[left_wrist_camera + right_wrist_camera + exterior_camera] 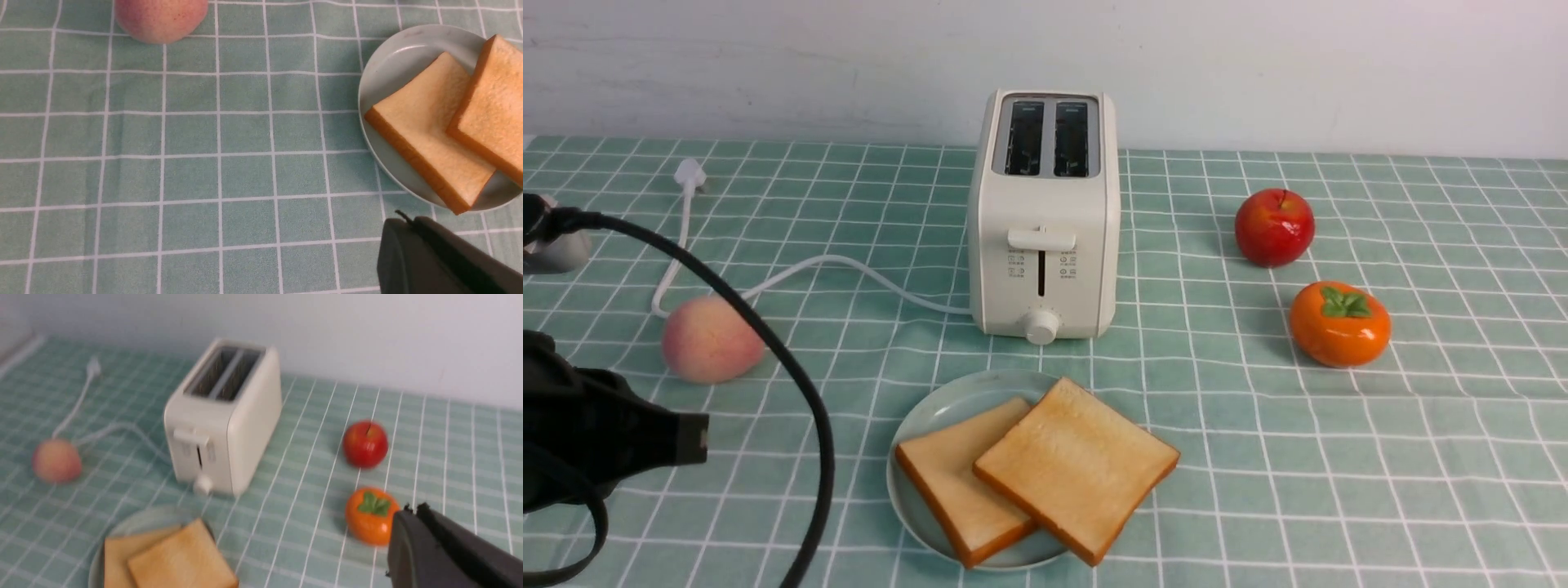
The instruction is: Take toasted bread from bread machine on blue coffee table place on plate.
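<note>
Both toast slices (1045, 474) overlap on the plate (931, 412), toaster (1043, 220) empty; left claw (404, 222) and right claw (410, 512) sit clenched, holding nothing. Job looks done.

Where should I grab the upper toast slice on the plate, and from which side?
Probably grip the upper slice by its right corner, which juts past the plate rim. Come in low from the robot's right, pinching across its thickness; its left side rests on the other slice.

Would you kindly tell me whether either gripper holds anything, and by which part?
Nothing is held: the left gripper and the right gripper are both shut and empty.
</note>
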`<action>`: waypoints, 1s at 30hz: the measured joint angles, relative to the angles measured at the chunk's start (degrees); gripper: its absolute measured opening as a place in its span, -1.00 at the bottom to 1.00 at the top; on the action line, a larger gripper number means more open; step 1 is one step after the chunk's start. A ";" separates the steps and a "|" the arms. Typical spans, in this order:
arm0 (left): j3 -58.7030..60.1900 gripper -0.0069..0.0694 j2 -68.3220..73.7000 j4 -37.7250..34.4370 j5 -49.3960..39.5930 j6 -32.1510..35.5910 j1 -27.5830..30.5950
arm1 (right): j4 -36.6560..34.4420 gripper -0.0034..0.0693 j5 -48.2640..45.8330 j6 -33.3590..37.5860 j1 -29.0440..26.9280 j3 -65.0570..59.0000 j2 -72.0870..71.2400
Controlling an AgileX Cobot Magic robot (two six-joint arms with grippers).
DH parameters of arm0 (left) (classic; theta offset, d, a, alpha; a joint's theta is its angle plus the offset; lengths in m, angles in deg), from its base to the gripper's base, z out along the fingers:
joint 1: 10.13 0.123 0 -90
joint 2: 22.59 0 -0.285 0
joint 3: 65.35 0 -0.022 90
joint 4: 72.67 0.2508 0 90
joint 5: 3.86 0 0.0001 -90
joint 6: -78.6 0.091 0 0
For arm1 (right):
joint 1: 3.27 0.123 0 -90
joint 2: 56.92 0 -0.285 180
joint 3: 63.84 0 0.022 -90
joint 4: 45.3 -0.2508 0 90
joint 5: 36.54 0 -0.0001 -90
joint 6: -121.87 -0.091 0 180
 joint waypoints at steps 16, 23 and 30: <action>10.00 -0.86 -10.01 -10.22 7.88 6.54 0.00 | 12.01 -0.88 28.05 -19.49 0.00 -38.88 -34.58; 20.78 -0.86 -24.86 -16.44 14.61 6.96 0.00 | 12.14 -0.87 28.38 -19.62 0.00 -38.88 -34.68; 21.80 -0.86 -32.72 -22.85 15.80 6.96 0.00 | 12.14 -0.86 28.45 -19.72 0.00 -38.88 -34.68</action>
